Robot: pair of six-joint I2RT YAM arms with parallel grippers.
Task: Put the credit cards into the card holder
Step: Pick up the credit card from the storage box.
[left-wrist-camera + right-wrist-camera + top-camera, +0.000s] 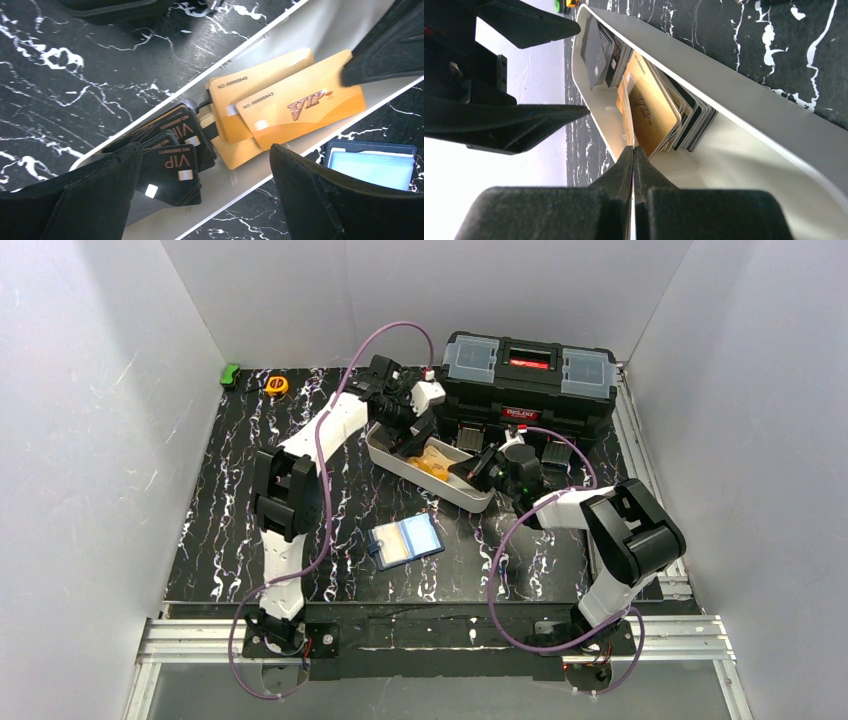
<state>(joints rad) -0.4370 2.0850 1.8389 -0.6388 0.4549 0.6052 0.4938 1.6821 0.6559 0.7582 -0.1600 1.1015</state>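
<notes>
1. Clenching my right gripper [633, 152] on 1 orange-yellow card [300, 102] by its end, inside the white tray [385, 455].
2. My left gripper [205, 150] is hovering released above.
3. The card holder [405, 540] is lying open just nearside, with the card's long axis following the tray.

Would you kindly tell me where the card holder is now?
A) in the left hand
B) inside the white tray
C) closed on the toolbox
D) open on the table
D: the card holder lies open on the table, apart from the white tray.
</notes>
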